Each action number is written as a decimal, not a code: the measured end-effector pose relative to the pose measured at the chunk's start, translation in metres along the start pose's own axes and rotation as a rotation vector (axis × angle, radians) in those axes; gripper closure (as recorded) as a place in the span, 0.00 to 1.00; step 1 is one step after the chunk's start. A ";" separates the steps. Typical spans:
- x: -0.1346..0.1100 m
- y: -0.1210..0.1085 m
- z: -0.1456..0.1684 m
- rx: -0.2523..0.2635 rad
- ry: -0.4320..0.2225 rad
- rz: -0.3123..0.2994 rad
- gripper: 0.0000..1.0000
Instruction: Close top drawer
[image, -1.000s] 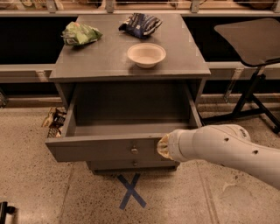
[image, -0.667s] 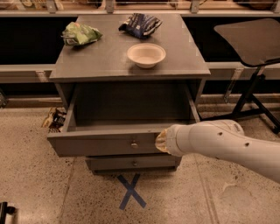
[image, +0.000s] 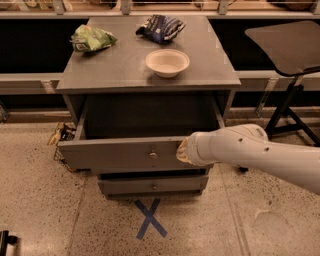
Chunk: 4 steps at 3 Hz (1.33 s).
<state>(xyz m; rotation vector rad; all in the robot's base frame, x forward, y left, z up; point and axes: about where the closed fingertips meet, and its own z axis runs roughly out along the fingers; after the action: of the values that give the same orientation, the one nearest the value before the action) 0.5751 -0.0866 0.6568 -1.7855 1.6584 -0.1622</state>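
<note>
The top drawer (image: 120, 154) of the grey cabinet (image: 150, 75) stands pulled out, its deep box open and empty as far as I see. Its flat front carries a small round metal knob (image: 153, 155). My white arm reaches in from the right. My gripper (image: 182, 152) is at the right part of the drawer front, just right of the knob and against the panel. A lower drawer (image: 152, 185) with a similar knob sits shut beneath.
On the cabinet top lie a white bowl (image: 167, 62), a green bag (image: 91, 39) and a dark blue bag (image: 160, 27). A black stand with a tilted top (image: 287, 45) is at right. A blue X (image: 150, 225) marks the floor. Clutter (image: 60, 136) lies left of the cabinet.
The drawer front has moved back toward the cabinet, so less of the box shows. My arm has followed it inward, staying against the front panel.
</note>
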 end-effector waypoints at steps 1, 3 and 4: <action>0.004 -0.010 0.007 0.008 0.009 -0.002 1.00; 0.010 -0.046 0.038 0.023 0.035 -0.026 1.00; 0.012 -0.063 0.052 0.029 0.046 -0.038 1.00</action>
<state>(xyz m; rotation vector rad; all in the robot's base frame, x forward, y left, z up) 0.6572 -0.0800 0.6480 -1.8046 1.6471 -0.2449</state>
